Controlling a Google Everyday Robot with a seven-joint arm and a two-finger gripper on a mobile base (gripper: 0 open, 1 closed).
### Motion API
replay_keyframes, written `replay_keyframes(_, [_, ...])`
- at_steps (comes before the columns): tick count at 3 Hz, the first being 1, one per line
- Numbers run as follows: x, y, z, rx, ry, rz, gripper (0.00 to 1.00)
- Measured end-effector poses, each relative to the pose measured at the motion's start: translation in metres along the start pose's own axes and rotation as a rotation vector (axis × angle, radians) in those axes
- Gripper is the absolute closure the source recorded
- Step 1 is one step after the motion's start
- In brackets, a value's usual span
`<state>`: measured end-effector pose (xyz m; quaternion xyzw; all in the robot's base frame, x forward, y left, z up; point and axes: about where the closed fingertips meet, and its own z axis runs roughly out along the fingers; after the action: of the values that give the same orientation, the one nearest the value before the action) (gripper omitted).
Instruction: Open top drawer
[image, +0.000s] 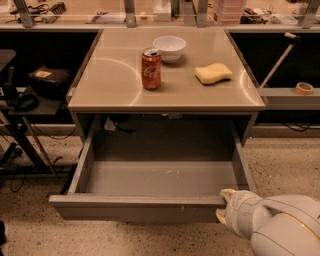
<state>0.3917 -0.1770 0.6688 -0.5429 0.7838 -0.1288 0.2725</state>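
The top drawer (140, 207) is a wide grey metal drawer under the counter, pulled far out, and I look down into its bare inside with small white scratches on the floor. My gripper (223, 205) is at the right end of the drawer's front edge, with the white arm behind it at the lower right. One pale fingertip shows above the front panel and one below it, and the fingers (228, 193) are opening around the panel's edge. No lower drawers show in this view.
On the counter top (115, 85) stand a red soda can (151, 69), a white bowl (169, 48) and a yellow sponge (213, 73). A dark stand with cables (20, 110) is at the left. A shelf with a tape roll (303, 88) is at the right. Speckled floor surrounds the drawer.
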Motion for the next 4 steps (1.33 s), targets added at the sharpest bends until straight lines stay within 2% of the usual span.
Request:
replay_keyframes(3, [0.0000, 0.0000, 0.0000, 0.000, 0.000, 0.000, 0.12])
replay_keyframes(4, [0.0000, 0.0000, 0.0000, 0.000, 0.000, 0.000, 0.00])
